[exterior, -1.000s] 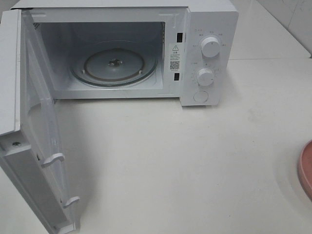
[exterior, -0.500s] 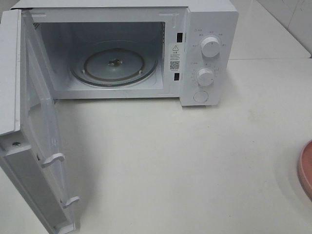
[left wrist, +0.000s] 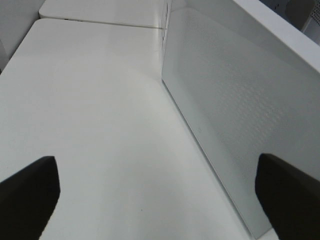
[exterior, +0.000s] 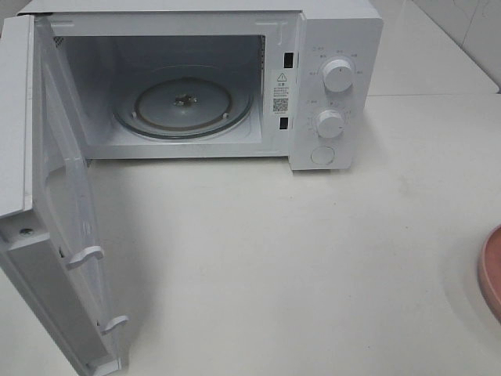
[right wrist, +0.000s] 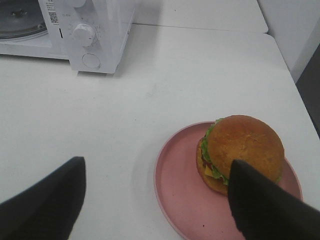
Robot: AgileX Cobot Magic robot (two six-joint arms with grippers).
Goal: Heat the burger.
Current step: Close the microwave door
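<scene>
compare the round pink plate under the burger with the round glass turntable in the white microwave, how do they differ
The round pink plate is opaque, while the round glass turntable is clear. The pink plate sits out on the white table, whereas the glass turntable lies inside the open white microwave. The pink plate carries the golden-bun burger, set toward one side; the glass turntable carries nothing. Both are round, shallow and lie flat.

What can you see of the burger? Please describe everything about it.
The burger has a glossy golden-brown domed bun, a green lettuce frill and yellow and dark layers at its side. It lies on its side, whole, on a round pink plate, off-centre. One dark finger of the open right gripper hides part of it in the wrist view; the finger is not touching it.
</scene>
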